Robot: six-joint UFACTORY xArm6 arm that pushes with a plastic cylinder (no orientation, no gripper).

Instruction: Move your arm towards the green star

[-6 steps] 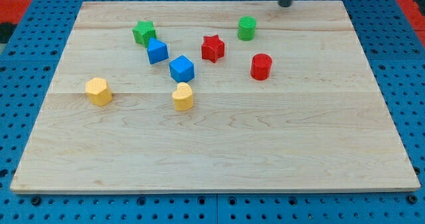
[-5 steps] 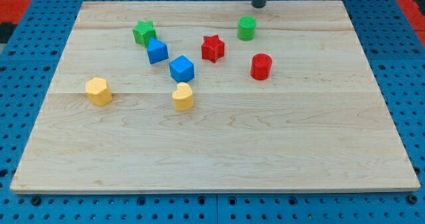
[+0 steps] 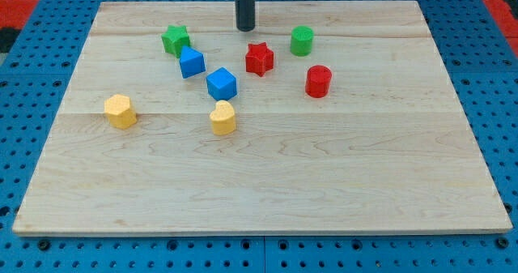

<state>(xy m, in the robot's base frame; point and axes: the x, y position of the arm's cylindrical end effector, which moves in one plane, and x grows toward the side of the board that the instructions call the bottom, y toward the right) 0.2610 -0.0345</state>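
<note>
Board (image 3: 267,176) of pale wood, filling most of the view, laid on a blue pegboard surface (image 3: 24,103) with a red patch at the view's top left. Rod, dark and straight, coming down from the view's top edge near the middle; my tip (image 3: 245,28) resting on the board near its top edge. No claw on this arm, so nothing to call open, closed or gripping: only a bare rod.

Blocks, all in the upper half of the board:
- Blue cube (image 3: 221,84), near the middle of the cluster, just above the yellow heart.
- Second blue block (image 3: 192,62), up and to the view's left of the cube, close beside it.
- Yellow hexagonal block (image 3: 120,111), well apart from the rest, toward the view's left edge.
- Yellow heart (image 3: 223,117), lowest of the cluster.
- Red star (image 3: 260,58), just below and slightly to the view's right of my tip.
- Red cylinder (image 3: 319,81), furthest toward the view's right.
- Green cylinder (image 3: 302,40), to the view's right of my tip, apart from it.
- Green star (image 3: 176,40), at the view's upper left of the cluster, almost touching the second blue block, to the view's left of my tip and slightly lower, with bare wood between.
</note>
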